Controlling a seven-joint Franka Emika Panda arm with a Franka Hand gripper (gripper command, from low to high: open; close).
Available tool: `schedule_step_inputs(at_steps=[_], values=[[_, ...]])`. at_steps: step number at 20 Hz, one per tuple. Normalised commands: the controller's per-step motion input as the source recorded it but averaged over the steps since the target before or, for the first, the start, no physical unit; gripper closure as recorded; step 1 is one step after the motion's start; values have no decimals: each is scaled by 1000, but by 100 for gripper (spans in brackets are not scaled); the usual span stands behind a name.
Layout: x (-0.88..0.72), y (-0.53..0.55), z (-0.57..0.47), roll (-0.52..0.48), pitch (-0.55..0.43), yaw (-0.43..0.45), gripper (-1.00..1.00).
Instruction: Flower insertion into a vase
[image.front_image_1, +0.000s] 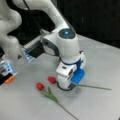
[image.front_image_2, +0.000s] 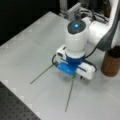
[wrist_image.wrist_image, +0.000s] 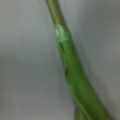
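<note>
The hand (image.front_image_1: 65, 86) is lowered onto the desk (image.front_image_1: 100, 62), over one flower (image.front_image_1: 52, 79) lying flat; whether it grips cannot be told. A second flower (image.front_image_1: 40, 86) lies just beside. The vase (image.front_image_2: 111, 62) stands upright, apart from the hand, toward a front view's right. Wrist view shows a green stem (wrist_image.wrist_image: 72, 72) close up.

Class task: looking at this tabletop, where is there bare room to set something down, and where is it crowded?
Bare: the table at a front view's left, beyond the stems. Crowded: around the gripper, low over the two flowers, and beside the vase at that view's right.
</note>
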Motion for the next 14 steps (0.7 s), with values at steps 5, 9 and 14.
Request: schedule_step_inputs(at_steps=[5, 9, 14], values=[[170, 74, -47, 30, -14, -61, -100], [156, 51, -15, 21, -4, -74, -100], [152, 31, -36, -39, -26, -86, -100]])
